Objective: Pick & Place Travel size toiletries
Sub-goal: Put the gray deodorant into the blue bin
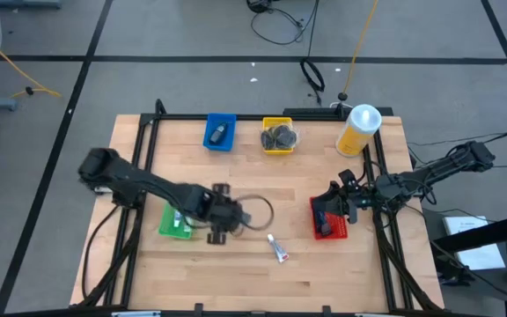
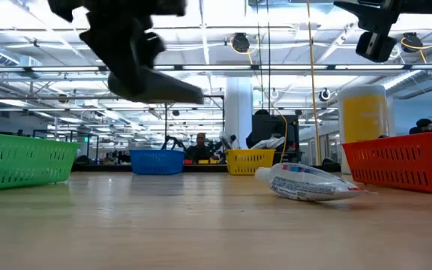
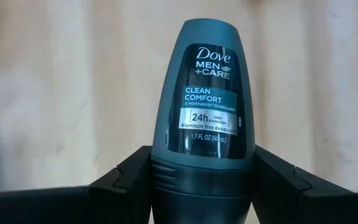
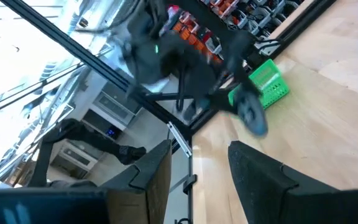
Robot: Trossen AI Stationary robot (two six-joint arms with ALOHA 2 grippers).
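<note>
White toothpaste tube [image 1: 277,249] lies flat on the wooden table [image 1: 236,282] near 6 o'clock, long axis running roughly 11 to 5 o'clock. Left gripper [image 1: 222,220], raised off the surface just right of the green tray [image 1: 173,224], is clamped on a dark grey deodorant bottle [image 3: 201,102], whose rounded body end points away from the wrist. Right gripper [image 1: 334,204] hovers over the red tray [image 1: 327,231] at 3 o'clock, fingers [image 4: 263,180] apart, holding nothing. Blue tray [image 1: 220,132], yellow tray [image 1: 277,135] and yellow bottle [image 1: 359,129] stand along 12 o'clock. An open hall with ceiling lights lies beyond.
</note>
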